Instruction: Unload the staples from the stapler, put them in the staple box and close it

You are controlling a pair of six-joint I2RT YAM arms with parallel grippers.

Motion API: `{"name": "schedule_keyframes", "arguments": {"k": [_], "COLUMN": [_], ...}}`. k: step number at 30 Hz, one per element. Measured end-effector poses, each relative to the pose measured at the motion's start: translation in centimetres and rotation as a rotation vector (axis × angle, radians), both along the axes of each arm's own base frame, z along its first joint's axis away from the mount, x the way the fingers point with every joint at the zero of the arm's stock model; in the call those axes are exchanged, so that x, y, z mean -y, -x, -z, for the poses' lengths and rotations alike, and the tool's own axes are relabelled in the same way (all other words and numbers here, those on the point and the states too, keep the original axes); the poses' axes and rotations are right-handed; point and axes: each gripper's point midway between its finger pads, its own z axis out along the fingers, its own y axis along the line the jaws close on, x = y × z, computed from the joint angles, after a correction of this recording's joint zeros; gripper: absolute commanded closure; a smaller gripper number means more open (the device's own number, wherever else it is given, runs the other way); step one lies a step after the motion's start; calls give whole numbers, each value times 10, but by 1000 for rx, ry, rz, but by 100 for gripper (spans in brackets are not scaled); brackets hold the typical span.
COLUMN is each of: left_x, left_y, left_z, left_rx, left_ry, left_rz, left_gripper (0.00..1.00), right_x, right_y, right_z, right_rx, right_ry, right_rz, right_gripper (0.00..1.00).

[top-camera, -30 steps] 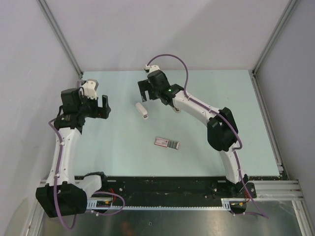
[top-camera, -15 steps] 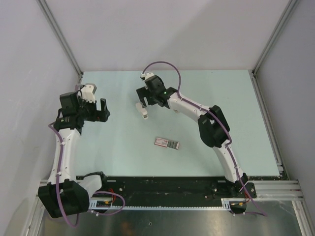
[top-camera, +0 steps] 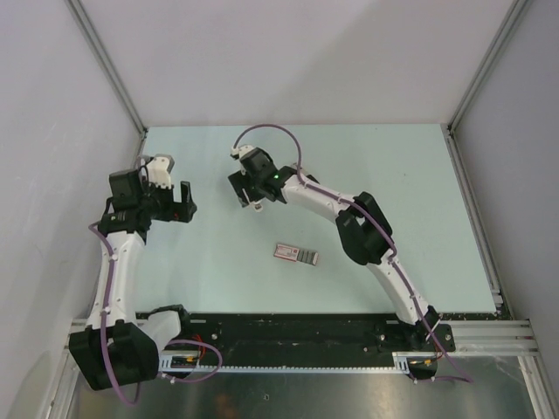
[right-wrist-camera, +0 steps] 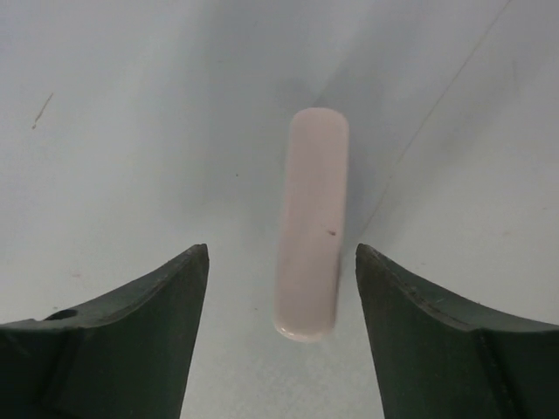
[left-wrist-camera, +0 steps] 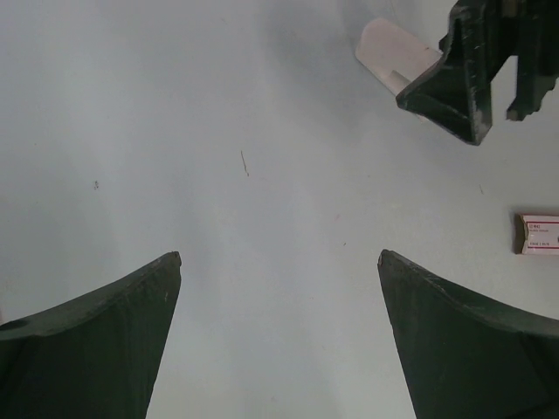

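The stapler [right-wrist-camera: 312, 218], a slim white oblong, lies flat on the pale green table. My right gripper [right-wrist-camera: 281, 249] hangs tilted over it. Its jaws are open, one on each side of the stapler's near end, with a gap on both sides. From above, the right gripper [top-camera: 247, 196] hides most of the stapler, and only a white tip [top-camera: 256, 207] shows. In the left wrist view the stapler [left-wrist-camera: 389, 52] lies beside the right gripper's fingers [left-wrist-camera: 463, 78]. My left gripper [left-wrist-camera: 279, 254] is wide open over bare table, left of the stapler. No staples show at the stapler.
A flat pink-and-grey packet [top-camera: 297, 254] lies nearer the front, right of centre, and its end [left-wrist-camera: 537, 233] shows in the left wrist view. Grey walls and metal rails enclose the table on three sides. The arm bases sit on a black rail at the near edge.
My right arm has swung left and come down over the stapler, and its jaws have narrowed a little. The left arm has barely moved.
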Motion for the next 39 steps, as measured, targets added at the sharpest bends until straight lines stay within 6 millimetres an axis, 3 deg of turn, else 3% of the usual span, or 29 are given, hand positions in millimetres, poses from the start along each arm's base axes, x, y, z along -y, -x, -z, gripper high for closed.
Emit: {"name": "schedule_keyframes", "arguments": {"k": [7,11,17,25,28,35,39], "left_x": [0,1,6,47,56,67,65], "left_y": [5,5,8,11,14,33,39], "left_z": [-2,-5,-3,17,28,59,73], "left_rx": [17,27,27,-28,-54,-109,-125], "left_ry": [-9,-11,-2,46,67,86,62], "left_rz": [4,4,24,210,265,370,400], "left_gripper": [1,1,3,1,0,0,0], "right_x": [-4,-1,0,-22,-29,-51,-61], "right_y": [3,1,2,20,35,60,70], "right_z": [23,22,21,9,-10,-74,-87], "right_rx": [-22,-22,-33,-111,-153,-208,-237], "right_ry": [61,73,68,-94,-195,-464,-538], "right_rz": [4,20,42,98,110,100,84], "right_gripper": [54,77,97,100,100,100,100]}}
